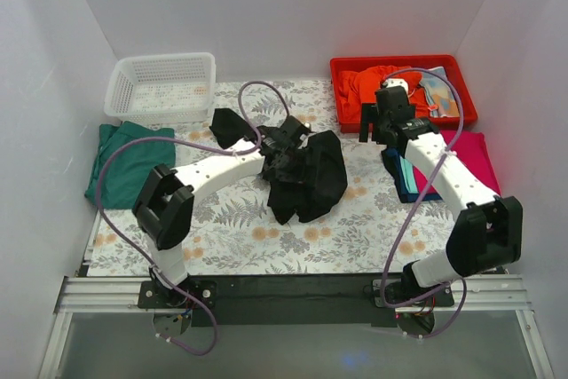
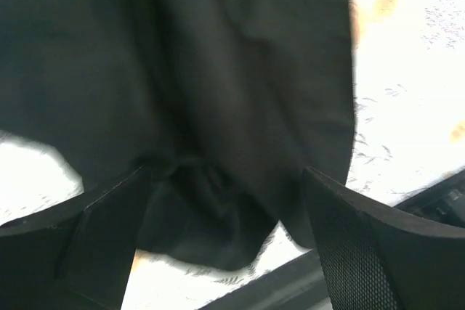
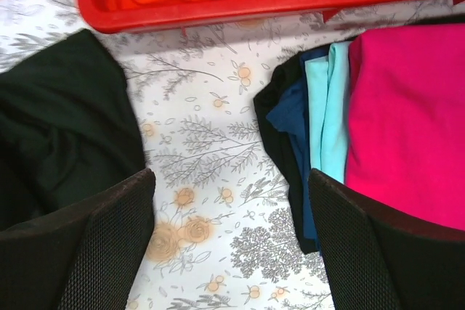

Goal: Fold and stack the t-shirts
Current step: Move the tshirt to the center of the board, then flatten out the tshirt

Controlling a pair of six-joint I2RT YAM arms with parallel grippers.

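Mid-table on the floral table covering (image 1: 240, 228), the black t-shirt (image 1: 311, 179) lies crumpled in a heap. The left gripper (image 2: 227, 176) hangs right over it with its jaws spread wide, black cloth below them and nothing clamped. Toward the right edge, the right gripper (image 3: 231, 176) is also wide apart and holds nothing, with bare covering beneath. Beside it lies a folded stack: navy t-shirt (image 3: 294, 114), teal t-shirt (image 3: 327, 107), magenta t-shirt (image 3: 407, 121). A dark-green t-shirt (image 1: 120, 153) lies at the left edge. At the far corners stand a white basket (image 1: 160, 86) and a red tray (image 1: 342, 86) holding orange cloth (image 1: 364, 82).
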